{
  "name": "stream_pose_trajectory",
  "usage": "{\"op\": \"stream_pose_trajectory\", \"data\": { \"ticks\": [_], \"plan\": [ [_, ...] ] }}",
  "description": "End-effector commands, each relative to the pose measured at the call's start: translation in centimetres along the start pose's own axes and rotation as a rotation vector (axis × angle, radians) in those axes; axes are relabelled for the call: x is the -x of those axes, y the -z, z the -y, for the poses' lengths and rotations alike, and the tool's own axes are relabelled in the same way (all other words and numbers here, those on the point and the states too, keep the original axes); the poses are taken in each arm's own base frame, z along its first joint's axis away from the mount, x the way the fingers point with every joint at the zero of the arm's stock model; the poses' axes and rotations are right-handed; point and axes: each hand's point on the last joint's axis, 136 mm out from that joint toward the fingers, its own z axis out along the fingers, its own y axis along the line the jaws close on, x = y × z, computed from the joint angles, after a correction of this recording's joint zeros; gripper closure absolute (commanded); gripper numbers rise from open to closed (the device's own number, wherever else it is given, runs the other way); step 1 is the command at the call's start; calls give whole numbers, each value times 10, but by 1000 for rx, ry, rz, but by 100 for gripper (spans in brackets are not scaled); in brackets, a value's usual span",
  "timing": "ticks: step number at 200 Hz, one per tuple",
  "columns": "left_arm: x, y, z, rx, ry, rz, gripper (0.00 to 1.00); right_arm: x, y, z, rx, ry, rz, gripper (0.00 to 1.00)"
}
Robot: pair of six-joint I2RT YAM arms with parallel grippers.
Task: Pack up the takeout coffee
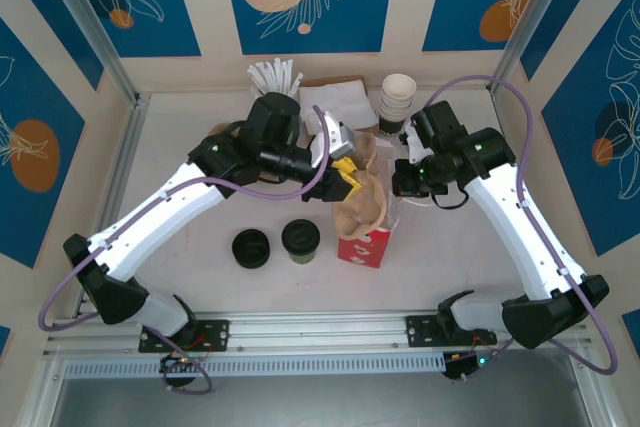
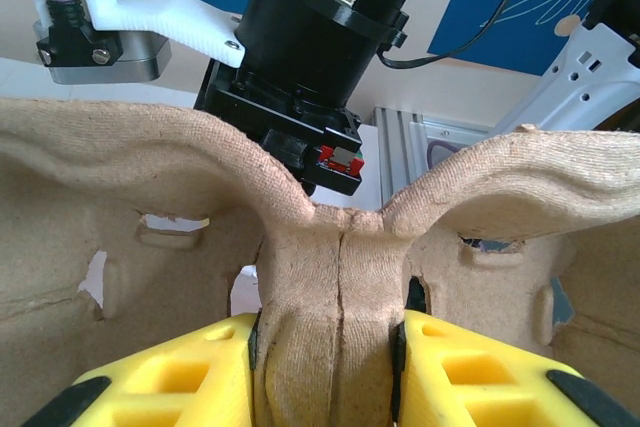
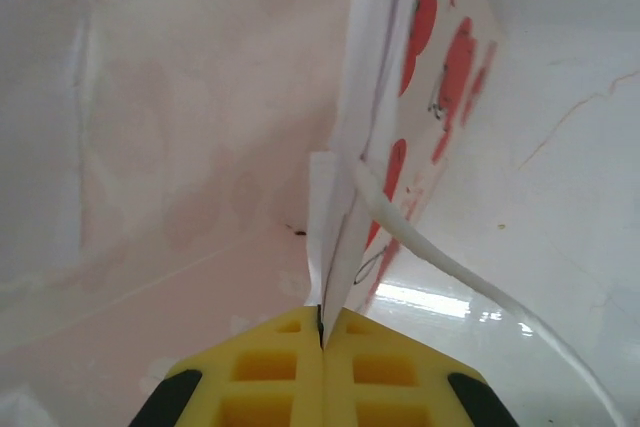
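The takeout coffee (image 1: 300, 240), a short greenish cup with a black lid, stands on the table left of the red bag (image 1: 365, 247). My left gripper (image 1: 345, 179) is shut on the middle ridge of a brown pulp cup carrier (image 1: 365, 197), held at the bag's mouth. In the left wrist view the yellow fingers (image 2: 470, 377) squeeze that ridge of the carrier (image 2: 330, 277) from both sides. My right gripper (image 1: 400, 182) is shut on the bag's right upper edge. Its wrist view shows the gripper (image 3: 322, 322) pinching the thin white bag wall (image 3: 350, 197), with the bag's white handle (image 3: 430, 257) beside it.
A loose black lid (image 1: 251, 248) lies left of the coffee. A stack of cream cups (image 1: 398, 97), napkins (image 1: 335, 97) and white stirrers (image 1: 275, 75) stand along the back wall. Metal frame posts rise at the back corners.
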Motion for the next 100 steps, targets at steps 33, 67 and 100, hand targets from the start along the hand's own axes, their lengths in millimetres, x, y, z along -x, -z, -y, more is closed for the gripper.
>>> {"op": "stream_pose_trajectory", "data": {
  "ticks": [33, 67, 100],
  "plan": [
    [-1, -15, 5, -79, -33, -22, 65, -5, 6, 5, -25, 48, 18, 100],
    [-7, -24, 3, -119, -30, -73, 65, 1, 5, 1, -5, 73, 41, 100],
    [-8, -28, 3, -143, -31, -90, 66, 5, 7, -6, 28, 111, 62, 100]
  ]
}}
